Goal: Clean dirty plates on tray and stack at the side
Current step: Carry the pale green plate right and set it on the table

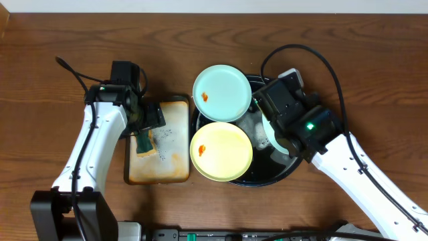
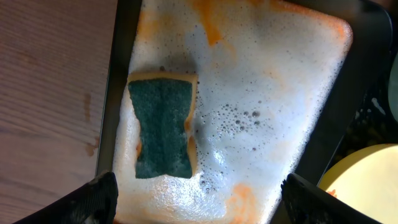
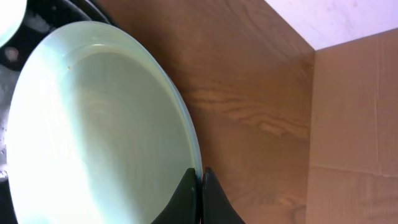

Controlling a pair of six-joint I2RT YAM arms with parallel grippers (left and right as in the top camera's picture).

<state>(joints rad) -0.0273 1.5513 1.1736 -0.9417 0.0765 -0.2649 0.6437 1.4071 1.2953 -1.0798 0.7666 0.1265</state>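
**Two arms at the wash station: left gripper released, right gripper clamped on a plate**

At your far left, the left gripper [image 2: 208, 208] hangs with its fingers spread wide and grasps nothing. Below it lies the rectangular pan [image 1: 158, 178], orange-stained and coated in white foam [image 2: 261, 93]. A green-topped sponge [image 2: 163, 127] lies flat in the left half of that pan, free of both fingers.

Moving right, you meet the round black tray [image 1: 267, 179], which touches the pan's right edge. A mint plate [image 1: 223, 92] sits over the tray's upper-left rim, with an orange smear [image 1: 204, 97] near its left edge. A yellow plate [image 1: 221, 151], also smeared with orange, covers the tray's lower-left part; the two plates' edges meet or nearly meet.

Farther right, a second mint plate [image 3: 99, 130] is held up above the tray's right side, mostly hidden under the arm in the overhead view. The right gripper [image 3: 200, 186] is clenched on its rim. This plate is lifted. The wooden bench [image 1: 40, 40] carries everything else.
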